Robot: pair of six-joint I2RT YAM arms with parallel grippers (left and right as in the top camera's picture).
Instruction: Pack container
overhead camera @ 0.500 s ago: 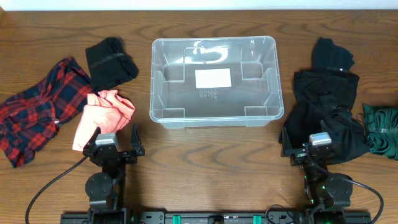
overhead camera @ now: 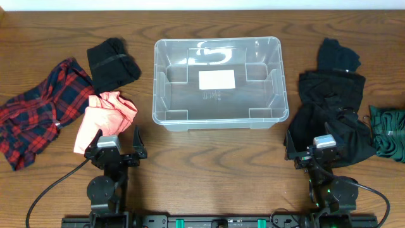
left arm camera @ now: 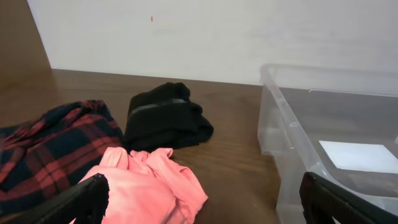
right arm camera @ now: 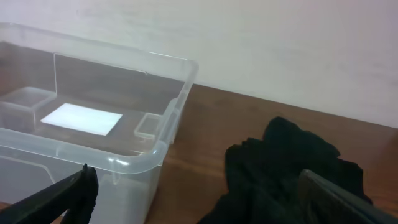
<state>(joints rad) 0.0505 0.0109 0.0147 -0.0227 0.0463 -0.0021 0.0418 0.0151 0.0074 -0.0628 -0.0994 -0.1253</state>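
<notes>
Tabletop (overhead camera: 209, 164) from overhead: clear container (overhead camera: 218, 124) at centre, empty apart from a white label on its base. Left gripper (overhead camera: 116, 138) near the front edge, jaws spread wide, holding nothing, just beside a pink garment (overhead camera: 104, 114). Red plaid shirt (overhead camera: 38, 117) farther left, folded black item (overhead camera: 112, 63) behind the pink garment. Right gripper (overhead camera: 324, 147) equally wide and empty, at the near edge of a black clothing pile (overhead camera: 332, 107), with a green garment (overhead camera: 387, 130) at far right. From the left wrist: pink cloth low and left of centre between the open fingertips (left arm camera: 87, 199), tub wall to the right. From the right wrist: black cloth ahead and right, tub to the left. No packing done, so probably a first pick. For a clean grasp: lower onto a thick fold, pinch through several layers, lift clear of the rim, release over the label.
</notes>
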